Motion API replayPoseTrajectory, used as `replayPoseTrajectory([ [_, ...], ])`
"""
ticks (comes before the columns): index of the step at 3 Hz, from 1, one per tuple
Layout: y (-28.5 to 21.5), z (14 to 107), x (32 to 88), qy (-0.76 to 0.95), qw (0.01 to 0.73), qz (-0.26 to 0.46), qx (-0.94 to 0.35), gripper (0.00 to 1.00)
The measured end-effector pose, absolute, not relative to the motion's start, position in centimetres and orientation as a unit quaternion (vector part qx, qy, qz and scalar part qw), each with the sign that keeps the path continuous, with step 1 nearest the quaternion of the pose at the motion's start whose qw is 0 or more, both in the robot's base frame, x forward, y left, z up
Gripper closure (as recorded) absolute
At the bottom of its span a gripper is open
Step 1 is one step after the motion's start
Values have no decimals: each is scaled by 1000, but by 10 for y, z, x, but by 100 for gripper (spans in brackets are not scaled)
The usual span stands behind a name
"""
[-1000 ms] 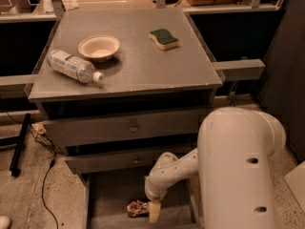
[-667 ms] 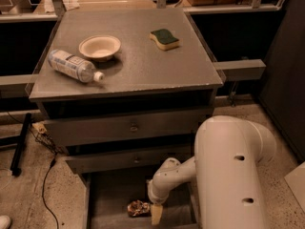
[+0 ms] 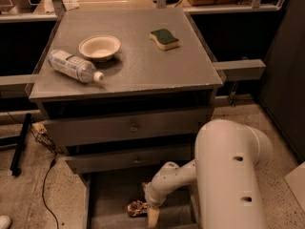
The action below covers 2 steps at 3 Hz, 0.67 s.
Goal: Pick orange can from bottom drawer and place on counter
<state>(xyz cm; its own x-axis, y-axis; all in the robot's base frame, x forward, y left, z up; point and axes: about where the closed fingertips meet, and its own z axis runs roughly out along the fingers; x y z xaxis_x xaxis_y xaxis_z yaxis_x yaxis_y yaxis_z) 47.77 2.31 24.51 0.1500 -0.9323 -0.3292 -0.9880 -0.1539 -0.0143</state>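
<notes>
- My arm (image 3: 177, 179) bends down into the open bottom drawer (image 3: 102, 197), with the gripper (image 3: 152, 217) low and just right of the orange can (image 3: 137, 208) lying inside. The gripper is holding nothing; can't tell if it's open or closed.
- Bottle (image 3: 74, 66) label isn't readable.
- Tabletop (image 3: 143, 66) carries that lying bottle, 1 bowl (image 3: 99, 47) and 1 sponge (image 3: 165, 38).

Tabletop (image 3: 143, 75): bowl (image 3: 99, 47) left rear. Bottle (image 3: 74, 67) on its side, just left-front of bowl, cap end pointing right. Sponge (image 3: 165, 38) right rear, well apart from both.

Below tabletop: upper drawer (image 3: 128, 128), middle drawer (image 3: 131, 160) under it, bottom drawer (image 3: 112, 194) lowest, pulled out toward front.

Orange can (image 3: 137, 208) in bottom drawer, near front.

Hand (image 3: 152, 217) down in bottom drawer, just right of orange can; contact not determinable. Arm (image 3: 228, 175) at right front.
</notes>
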Motion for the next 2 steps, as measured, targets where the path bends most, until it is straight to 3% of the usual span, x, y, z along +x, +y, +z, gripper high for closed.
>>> replayPoseTrajectory([
  [2, 57, 219, 479, 611, 154, 158, -760, 0],
])
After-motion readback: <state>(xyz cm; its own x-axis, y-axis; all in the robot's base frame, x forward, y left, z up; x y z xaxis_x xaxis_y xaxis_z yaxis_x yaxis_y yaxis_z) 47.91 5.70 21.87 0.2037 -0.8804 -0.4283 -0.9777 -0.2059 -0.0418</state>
